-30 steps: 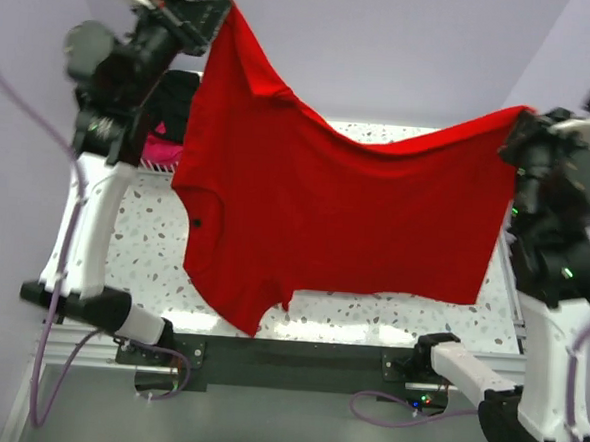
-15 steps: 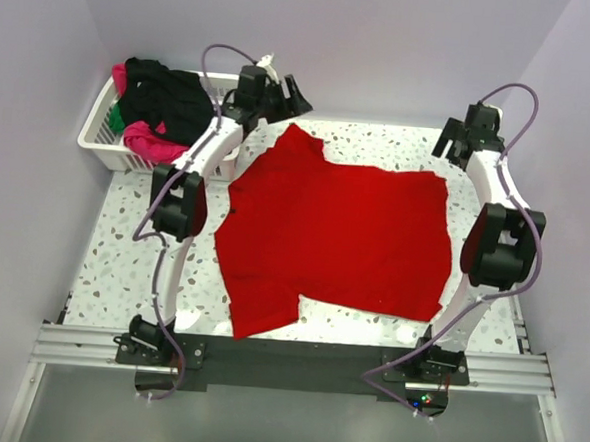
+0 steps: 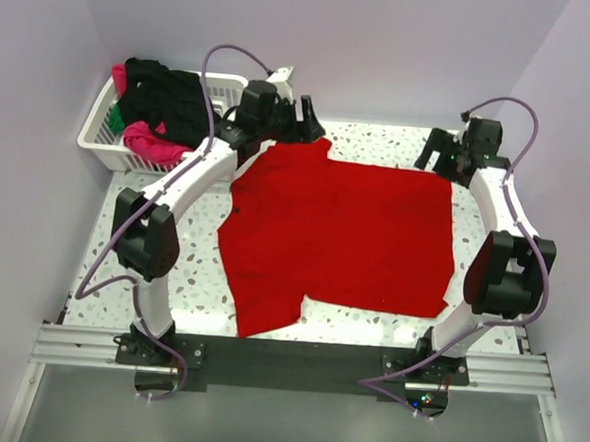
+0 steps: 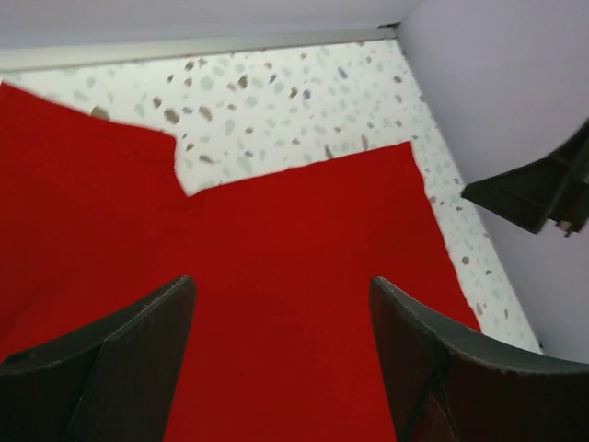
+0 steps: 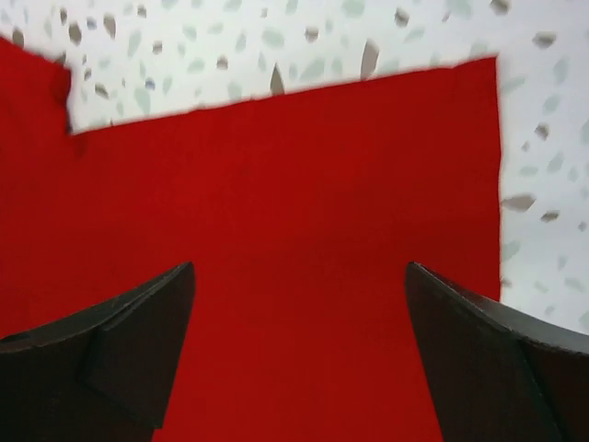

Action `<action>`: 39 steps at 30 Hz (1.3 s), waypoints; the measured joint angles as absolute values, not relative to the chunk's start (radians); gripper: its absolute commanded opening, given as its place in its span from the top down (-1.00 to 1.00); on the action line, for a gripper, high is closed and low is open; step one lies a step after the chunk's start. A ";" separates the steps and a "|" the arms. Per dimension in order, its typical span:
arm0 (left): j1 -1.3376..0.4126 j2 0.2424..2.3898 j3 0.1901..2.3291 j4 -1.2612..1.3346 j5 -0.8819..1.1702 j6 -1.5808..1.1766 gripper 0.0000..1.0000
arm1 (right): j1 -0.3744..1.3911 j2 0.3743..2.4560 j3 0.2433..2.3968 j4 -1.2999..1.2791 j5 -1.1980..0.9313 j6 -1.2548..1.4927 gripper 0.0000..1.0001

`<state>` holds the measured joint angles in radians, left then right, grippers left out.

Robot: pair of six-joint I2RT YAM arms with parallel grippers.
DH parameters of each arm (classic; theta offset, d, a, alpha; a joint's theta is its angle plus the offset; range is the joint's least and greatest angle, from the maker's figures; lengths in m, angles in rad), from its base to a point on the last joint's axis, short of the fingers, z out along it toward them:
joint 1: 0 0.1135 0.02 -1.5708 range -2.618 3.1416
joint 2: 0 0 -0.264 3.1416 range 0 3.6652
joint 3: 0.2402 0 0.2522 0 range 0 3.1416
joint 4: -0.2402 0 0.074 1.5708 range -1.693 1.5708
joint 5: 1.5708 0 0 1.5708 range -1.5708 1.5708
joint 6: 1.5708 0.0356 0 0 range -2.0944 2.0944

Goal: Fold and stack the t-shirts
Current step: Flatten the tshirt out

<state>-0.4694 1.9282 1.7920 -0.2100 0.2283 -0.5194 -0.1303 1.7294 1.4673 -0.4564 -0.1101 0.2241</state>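
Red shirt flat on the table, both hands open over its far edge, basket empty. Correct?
Wrong on the basket: the top external view shows it holding a black shirt, a pink shirt and some green cloth. The rest stands: red shirt flat on the table, left hand and right hand open over its far edge.

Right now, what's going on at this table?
The red t-shirt lies spread flat on the speckled table, with no fold in it. Both arms reach over its far edge. The left end effector and the right end effector are open above the cloth and hold nothing. A black shirt, a pink shirt and a green shirt sit heaped in the white basket at the far left. Nothing is stacked yet.
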 measured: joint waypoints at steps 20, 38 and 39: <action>-0.480 1.609 1.093 -0.311 -0.017 -0.558 -0.60 | -0.083 1.555 1.000 -0.521 -0.279 0.338 -0.98; -0.480 1.829 1.103 -0.217 -0.057 -0.469 -0.48 | -0.055 1.748 1.153 -0.610 -0.117 0.344 -0.98; -0.481 1.841 1.113 -0.207 -0.057 -0.464 -0.47 | -0.055 1.766 1.167 -0.618 -0.110 0.344 -0.98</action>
<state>-0.4808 1.8408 1.1130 -0.2066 -0.0574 -0.4637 -0.0551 1.7657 1.1671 -0.6178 -0.1104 0.3439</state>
